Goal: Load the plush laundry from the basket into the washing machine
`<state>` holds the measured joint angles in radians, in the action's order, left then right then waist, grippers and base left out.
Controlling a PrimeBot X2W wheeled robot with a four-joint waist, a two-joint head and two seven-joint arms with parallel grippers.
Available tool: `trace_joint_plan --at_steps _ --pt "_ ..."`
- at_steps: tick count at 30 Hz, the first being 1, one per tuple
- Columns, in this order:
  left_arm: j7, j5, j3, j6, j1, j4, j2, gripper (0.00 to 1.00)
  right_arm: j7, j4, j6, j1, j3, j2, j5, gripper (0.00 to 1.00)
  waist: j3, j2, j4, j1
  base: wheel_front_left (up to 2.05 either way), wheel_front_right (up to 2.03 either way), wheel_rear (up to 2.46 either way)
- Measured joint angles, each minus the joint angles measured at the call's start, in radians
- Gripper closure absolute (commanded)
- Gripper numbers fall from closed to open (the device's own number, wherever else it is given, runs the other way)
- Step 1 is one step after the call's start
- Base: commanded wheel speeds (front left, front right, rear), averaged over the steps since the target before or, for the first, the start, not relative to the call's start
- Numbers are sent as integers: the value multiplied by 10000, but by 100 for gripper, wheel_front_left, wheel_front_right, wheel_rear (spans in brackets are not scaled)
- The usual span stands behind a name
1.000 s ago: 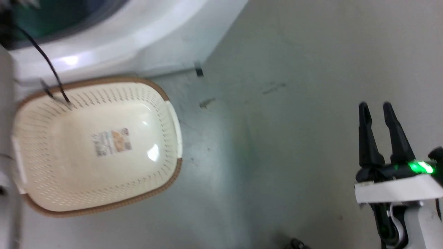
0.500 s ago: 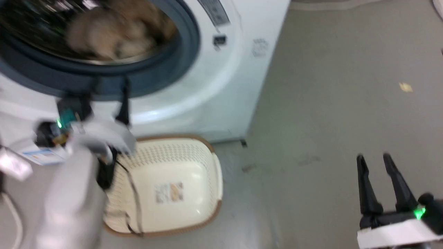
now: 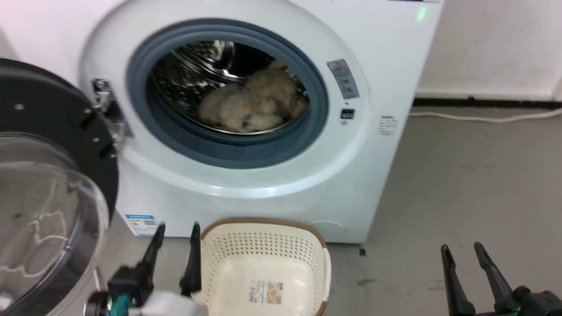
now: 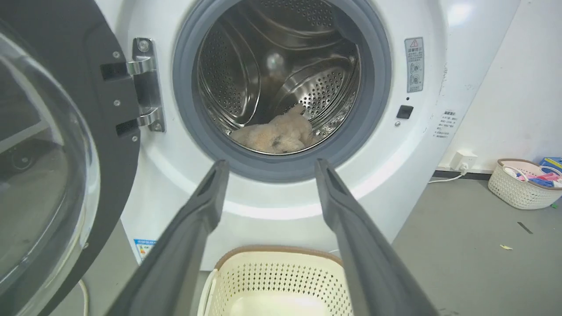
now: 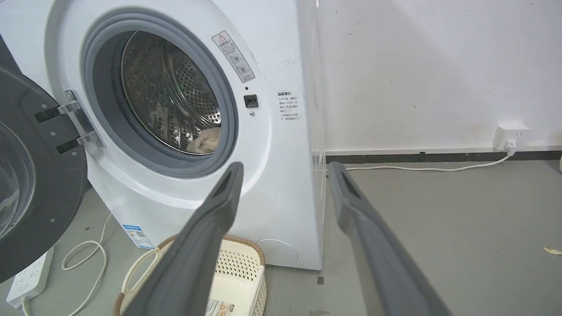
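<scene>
The cream-beige plush laundry [image 3: 252, 105] lies inside the steel drum of the white washing machine [image 3: 272, 180]; the plush [image 4: 276, 134] rests low in the drum. The black-rimmed clear door [image 3: 44, 202] hangs open at the left. The basket [image 3: 263, 263] stands on the floor before the washer with nothing in it. My left gripper [image 3: 178, 230] is open beside the basket's left rim, holding nothing. At the lower right my right gripper [image 3: 461, 252] is open above bare floor.
A white cable [image 3: 483, 116] runs along the wall's foot to a socket [image 5: 509, 131]. A power strip [image 5: 28, 276] and looped cord lie left of the washer. Another small basket [image 4: 522, 182] with coloured items stands far right. Grey floor stretches to the right.
The head camera has tilted up from the floor and basket to the washer's open drum. The left arm has risen and now sits beside the basket.
</scene>
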<state>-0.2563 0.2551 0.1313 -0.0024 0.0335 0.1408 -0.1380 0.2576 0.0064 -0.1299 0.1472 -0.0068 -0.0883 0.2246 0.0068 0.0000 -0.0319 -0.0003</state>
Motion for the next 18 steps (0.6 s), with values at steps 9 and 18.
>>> trace_joint_plan --at_steps 9,18 --pt "0 -721 -284 587 -1274 -311 430 0 0 15 0 397 67 132 -94 0 -472 0 348 2 0 0 0" --pt "0 -880 -612 514 -1428 2 629 0 0 94 0 483 125 242 -211 0 -623 0 350 3 0 0 0"
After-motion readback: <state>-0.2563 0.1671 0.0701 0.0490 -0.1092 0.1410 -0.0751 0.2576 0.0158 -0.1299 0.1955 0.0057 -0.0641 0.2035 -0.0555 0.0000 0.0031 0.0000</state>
